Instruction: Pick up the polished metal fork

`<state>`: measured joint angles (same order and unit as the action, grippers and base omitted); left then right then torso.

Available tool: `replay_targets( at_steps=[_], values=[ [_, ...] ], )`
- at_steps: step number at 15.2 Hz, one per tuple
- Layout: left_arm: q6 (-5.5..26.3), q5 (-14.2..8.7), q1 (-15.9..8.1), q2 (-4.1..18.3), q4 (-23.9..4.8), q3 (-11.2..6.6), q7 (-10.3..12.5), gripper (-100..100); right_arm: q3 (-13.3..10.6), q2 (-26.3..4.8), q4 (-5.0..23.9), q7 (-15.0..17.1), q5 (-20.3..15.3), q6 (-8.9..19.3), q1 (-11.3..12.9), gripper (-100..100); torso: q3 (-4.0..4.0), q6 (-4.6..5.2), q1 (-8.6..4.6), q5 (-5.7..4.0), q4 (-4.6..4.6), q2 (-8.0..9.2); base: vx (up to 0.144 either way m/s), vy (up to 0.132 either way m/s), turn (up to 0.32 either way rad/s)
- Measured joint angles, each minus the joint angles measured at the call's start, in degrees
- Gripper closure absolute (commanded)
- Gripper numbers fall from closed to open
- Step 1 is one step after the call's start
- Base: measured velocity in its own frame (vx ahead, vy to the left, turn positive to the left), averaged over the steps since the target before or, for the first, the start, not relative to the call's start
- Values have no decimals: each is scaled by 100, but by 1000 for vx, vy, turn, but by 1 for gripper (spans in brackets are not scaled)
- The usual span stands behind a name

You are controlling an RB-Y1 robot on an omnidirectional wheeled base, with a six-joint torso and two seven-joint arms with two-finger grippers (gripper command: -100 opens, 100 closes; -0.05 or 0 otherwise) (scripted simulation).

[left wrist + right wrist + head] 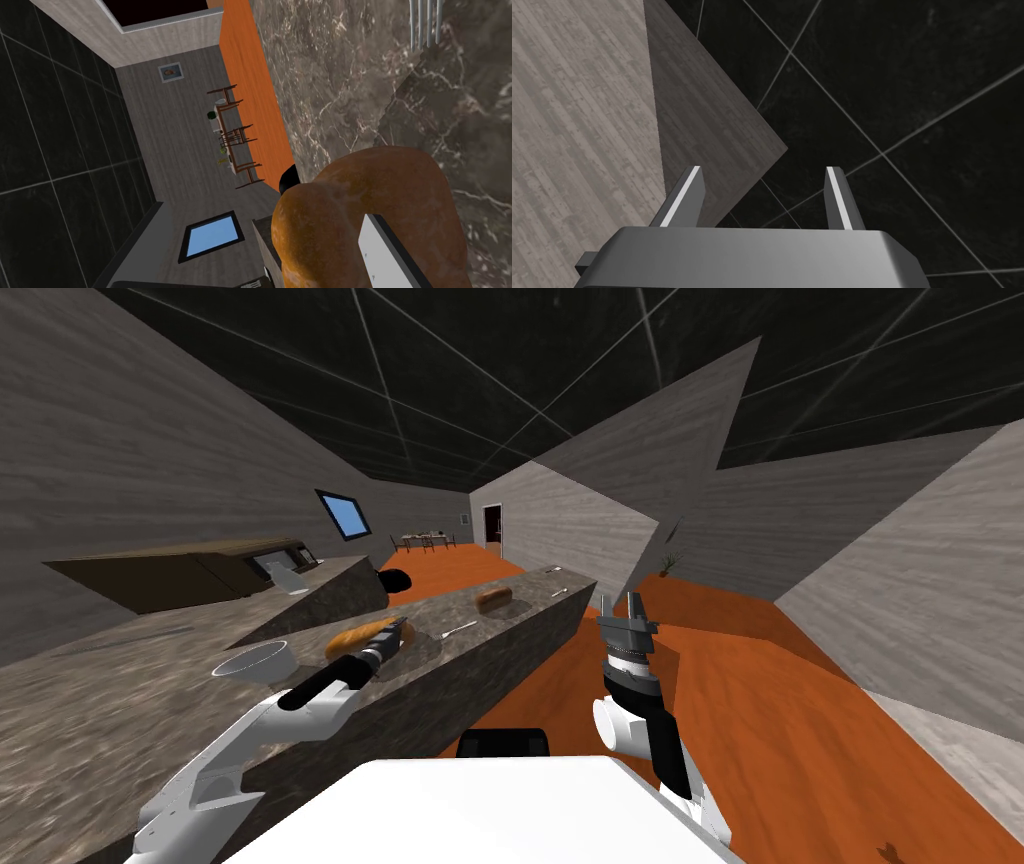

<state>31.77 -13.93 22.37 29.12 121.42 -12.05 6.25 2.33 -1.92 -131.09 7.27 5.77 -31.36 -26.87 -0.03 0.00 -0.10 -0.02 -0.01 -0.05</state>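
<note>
Left wrist view: fork (425, 24), handle off-frame

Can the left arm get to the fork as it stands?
Probably not directly: the left gripper sits at the bread loaf, which lies between it and the fork on the counter. It would likely need to go over or round it.

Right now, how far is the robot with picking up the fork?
Done: the left gripper is over the marble counter, right at the brown loaf. In hand: the approach; the fork lies on the counter beyond the loaf, untouched. Left: pass the loaf, close on the fork, lift it. The right gripper is open, away from the counter.
</note>
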Motion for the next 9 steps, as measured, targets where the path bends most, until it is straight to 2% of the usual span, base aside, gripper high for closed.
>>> replay_targets(
  at_steps=[2,9],
  values=[
    [194,-141,-24,105,-144,-89,77,-100,0,0,0,0,0,0,0,0,0,2,-1,-1,0,0,15,-25,-116],
    [994,-417,-138,311,-327,-291,274,-100,0,0,0,0,0,0,0,0,0,4,1,0,0,-1,18,-21,-111]
  ],
)
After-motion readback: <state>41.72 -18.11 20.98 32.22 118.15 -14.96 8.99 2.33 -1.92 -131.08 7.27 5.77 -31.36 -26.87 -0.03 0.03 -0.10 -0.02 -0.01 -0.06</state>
